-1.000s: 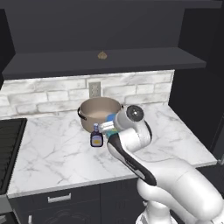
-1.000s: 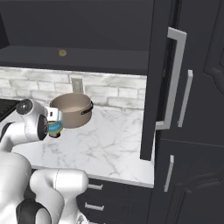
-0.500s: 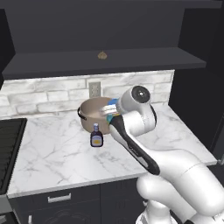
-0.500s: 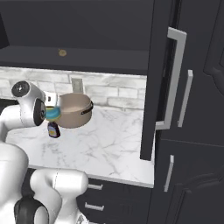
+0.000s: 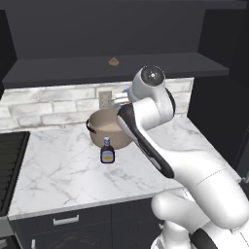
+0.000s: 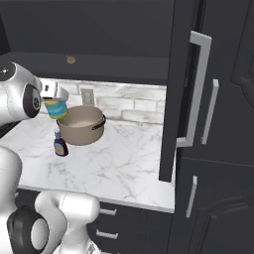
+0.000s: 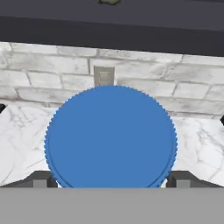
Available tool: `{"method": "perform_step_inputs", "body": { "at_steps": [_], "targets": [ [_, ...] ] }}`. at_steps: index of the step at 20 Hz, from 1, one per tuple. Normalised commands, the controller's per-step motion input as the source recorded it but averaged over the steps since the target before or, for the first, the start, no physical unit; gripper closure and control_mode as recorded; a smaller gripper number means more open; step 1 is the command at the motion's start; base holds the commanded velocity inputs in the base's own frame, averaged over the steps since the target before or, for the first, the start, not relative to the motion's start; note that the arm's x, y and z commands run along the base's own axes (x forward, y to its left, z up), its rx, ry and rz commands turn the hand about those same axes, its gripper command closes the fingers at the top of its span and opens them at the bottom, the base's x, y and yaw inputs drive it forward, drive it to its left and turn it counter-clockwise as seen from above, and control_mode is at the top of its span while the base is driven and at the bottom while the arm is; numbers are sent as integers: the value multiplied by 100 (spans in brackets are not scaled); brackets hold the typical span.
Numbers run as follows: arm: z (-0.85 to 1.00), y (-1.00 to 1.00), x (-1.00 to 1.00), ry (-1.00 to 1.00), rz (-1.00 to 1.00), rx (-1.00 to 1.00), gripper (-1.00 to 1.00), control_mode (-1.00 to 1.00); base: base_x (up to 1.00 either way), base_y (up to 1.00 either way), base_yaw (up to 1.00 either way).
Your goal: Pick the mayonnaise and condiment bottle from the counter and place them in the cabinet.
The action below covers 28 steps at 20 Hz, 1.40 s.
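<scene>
Mayonnaise (image 6: 56, 109) gripped in closed jaws above pot (image 6: 83, 125)

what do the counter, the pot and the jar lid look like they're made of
The counter: white with grey veins, smooth, looks like polished marble. The pot: matte tan-brown with dark handles, perhaps coated metal or ceramic; the look leaves it open. The mayonnaise lid: plain blue with a finely ridged rim, likely plastic, held in the hand.

No legible text on the condiment bottle (image 5: 107, 153) label
</scene>
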Motion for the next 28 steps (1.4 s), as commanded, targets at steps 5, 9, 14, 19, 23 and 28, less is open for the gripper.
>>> {"method": "perform_step_inputs", "body": {
  "at_steps": [5,9,14,19,23,28],
  "targets": [
    [69,-17,0,0,-7,-8,100,-100,0,0,0],
    [47,-38,0,0,-1,-9,100,-100,0,0,0],
    [32,-44,0,0,0,-11,100,-100,0,0,0],
    [19,-39,1,-2,0,-15,100,-100,0,0,0],
    [4,-32,13,-4,0,-13,100,-100,0,0,0],
    [25,-40,15,-7,0,-9,100,-100,0,0,0]
  ]
}}
